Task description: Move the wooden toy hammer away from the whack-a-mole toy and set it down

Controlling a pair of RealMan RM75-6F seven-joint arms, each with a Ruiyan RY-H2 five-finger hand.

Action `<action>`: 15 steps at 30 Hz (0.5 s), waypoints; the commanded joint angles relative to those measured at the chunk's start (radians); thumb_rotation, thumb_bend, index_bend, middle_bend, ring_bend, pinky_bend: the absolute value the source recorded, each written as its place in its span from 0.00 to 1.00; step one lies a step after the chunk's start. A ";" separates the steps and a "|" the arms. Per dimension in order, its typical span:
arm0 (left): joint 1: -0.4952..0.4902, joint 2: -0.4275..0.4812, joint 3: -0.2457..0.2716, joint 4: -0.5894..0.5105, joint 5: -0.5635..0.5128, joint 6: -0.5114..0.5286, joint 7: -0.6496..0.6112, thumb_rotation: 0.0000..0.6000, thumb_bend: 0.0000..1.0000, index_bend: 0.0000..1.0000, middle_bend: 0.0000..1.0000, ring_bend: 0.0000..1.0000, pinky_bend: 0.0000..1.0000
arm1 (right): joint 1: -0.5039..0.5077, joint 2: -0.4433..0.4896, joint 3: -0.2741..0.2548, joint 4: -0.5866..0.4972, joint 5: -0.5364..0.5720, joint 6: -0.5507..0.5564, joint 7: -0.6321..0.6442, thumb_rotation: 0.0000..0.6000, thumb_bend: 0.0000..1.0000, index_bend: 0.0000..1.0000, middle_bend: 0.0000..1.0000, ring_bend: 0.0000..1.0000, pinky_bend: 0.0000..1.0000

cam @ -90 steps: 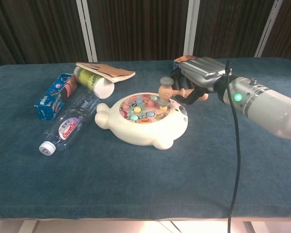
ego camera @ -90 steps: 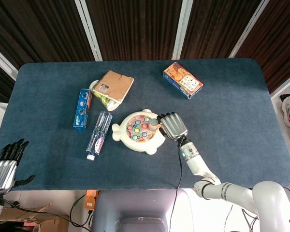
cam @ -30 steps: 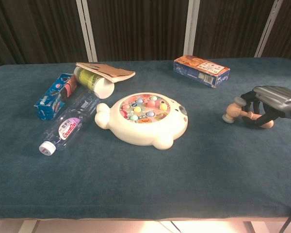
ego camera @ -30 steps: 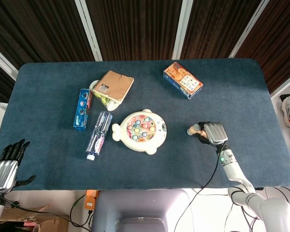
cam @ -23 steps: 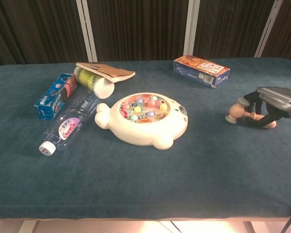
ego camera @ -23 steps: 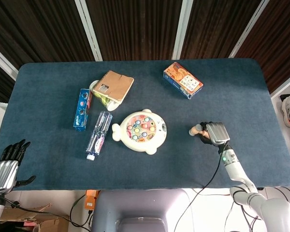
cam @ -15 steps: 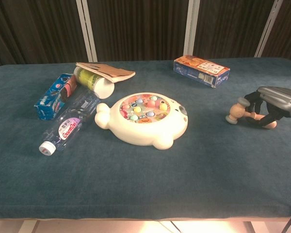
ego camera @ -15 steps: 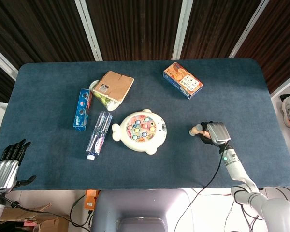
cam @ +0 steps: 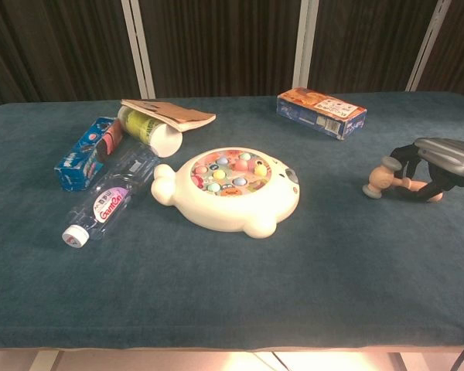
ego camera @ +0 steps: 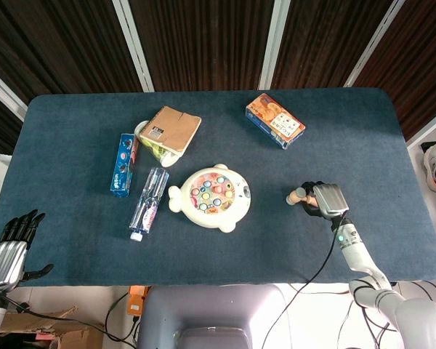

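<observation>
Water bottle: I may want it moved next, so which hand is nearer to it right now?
Left. The left hand hangs off the table's near-left edge, the water bottle up and to its right. The right hand, holding the toy hammer, is to the right of the whack-a-mole toy.

Matt blue cloth table, glossy cream plastic toy

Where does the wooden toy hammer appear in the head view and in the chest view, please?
Head view: the wooden toy hammer is at lower right, in the right hand, well right of the whack-a-mole toy.
Chest view: the hammer is at the right edge, mid-height, low at the table, under the same hand.
Shared landmark: the orange box lies behind the hammer in both views.
</observation>
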 commanded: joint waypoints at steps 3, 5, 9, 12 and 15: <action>0.000 0.000 0.000 0.001 0.000 0.000 -0.001 1.00 0.09 0.00 0.00 0.00 0.06 | -0.003 0.006 0.003 -0.005 -0.001 0.004 0.007 1.00 0.24 0.38 0.42 0.35 0.52; 0.000 0.000 0.000 0.001 -0.001 0.001 -0.002 1.00 0.09 0.00 0.00 0.00 0.06 | -0.006 0.010 0.006 -0.010 0.002 0.004 0.009 1.00 0.23 0.37 0.41 0.35 0.52; 0.000 -0.001 -0.001 0.000 -0.001 0.001 -0.001 1.00 0.09 0.00 0.00 0.00 0.06 | -0.011 0.022 0.008 -0.027 0.007 0.001 -0.004 1.00 0.21 0.36 0.40 0.34 0.52; 0.001 -0.001 0.000 0.000 0.000 0.002 -0.001 1.00 0.09 0.00 0.00 0.00 0.06 | -0.012 0.027 0.011 -0.037 0.010 -0.003 -0.009 1.00 0.21 0.35 0.40 0.34 0.52; 0.001 -0.001 0.000 0.000 0.000 0.002 -0.001 1.00 0.09 0.00 0.00 0.00 0.06 | -0.013 0.030 0.013 -0.042 0.013 -0.006 -0.012 1.00 0.21 0.35 0.40 0.34 0.51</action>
